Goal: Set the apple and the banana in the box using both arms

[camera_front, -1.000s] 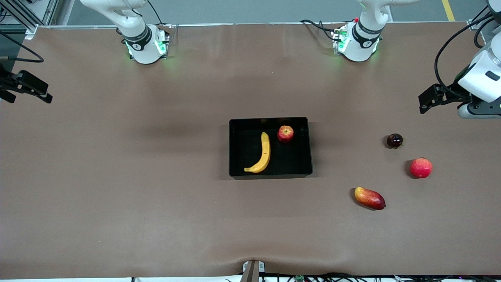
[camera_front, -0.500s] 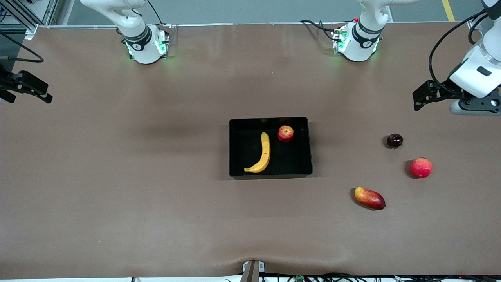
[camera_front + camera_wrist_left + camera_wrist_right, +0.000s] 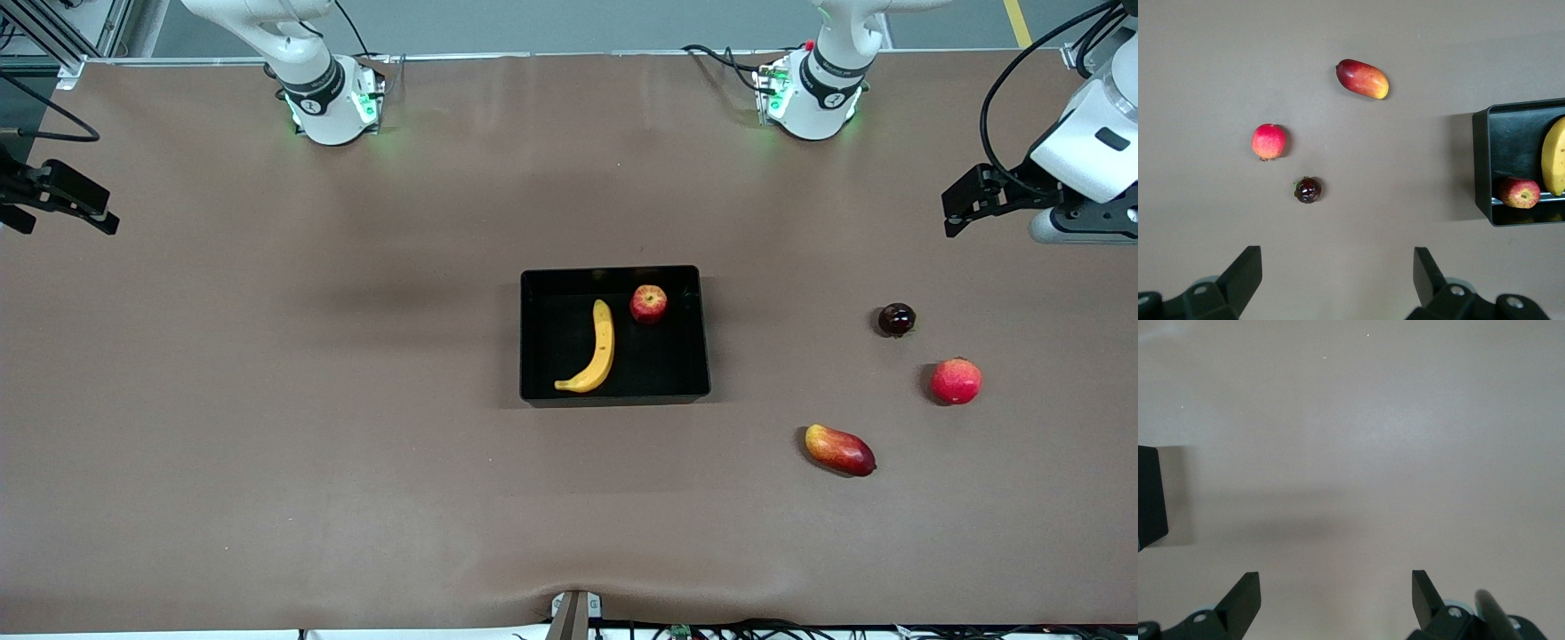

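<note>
Apple (image 3: pixel 648 303) and banana (image 3: pixel 594 349) lie in the box (image 3: pixel 613 394). Left gripper (image 3: pixel 1337 279) and right gripper (image 3: pixel 1335 599), both wide and empty, just need parking clear.

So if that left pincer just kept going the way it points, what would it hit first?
Probably just bare table. The left pincer is open and aimed down at the cloth; the dark round fruit lies closest to its line, though depth is hard to judge.

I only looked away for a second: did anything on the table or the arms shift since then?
Only the left tool moved: open and empty, it rose a little over the left arm's end of the table. The right tool stayed put, open. The banana and apple lie unmoved in the box.
</note>
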Controlling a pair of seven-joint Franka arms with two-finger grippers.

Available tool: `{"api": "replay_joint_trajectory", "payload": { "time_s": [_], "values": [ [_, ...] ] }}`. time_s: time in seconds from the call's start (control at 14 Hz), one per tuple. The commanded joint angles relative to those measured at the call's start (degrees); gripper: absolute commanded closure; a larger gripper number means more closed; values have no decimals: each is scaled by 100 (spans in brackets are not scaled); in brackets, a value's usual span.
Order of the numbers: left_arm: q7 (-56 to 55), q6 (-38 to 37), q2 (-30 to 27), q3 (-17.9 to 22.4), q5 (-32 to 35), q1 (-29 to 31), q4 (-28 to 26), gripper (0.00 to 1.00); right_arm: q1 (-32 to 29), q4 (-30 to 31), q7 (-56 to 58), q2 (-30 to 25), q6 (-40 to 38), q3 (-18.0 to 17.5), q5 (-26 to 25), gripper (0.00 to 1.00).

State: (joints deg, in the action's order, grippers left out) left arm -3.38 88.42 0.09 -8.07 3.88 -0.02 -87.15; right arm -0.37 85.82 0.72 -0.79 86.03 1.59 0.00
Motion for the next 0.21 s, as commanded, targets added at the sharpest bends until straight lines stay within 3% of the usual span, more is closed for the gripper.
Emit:
{"api": "replay_joint_trajectory", "payload": {
  "time_s": [0.0, 0.14],
  "values": [
    [22, -106, -36, -28, -107, 2, 40, 0, -34, -109, 51, 53, -25, -27, -96, 0],
    [-5, -211, -62, -45, -116, -7, 31, 0, -34, -109, 51, 53, -25, -27, -96, 0]
  ]
}}
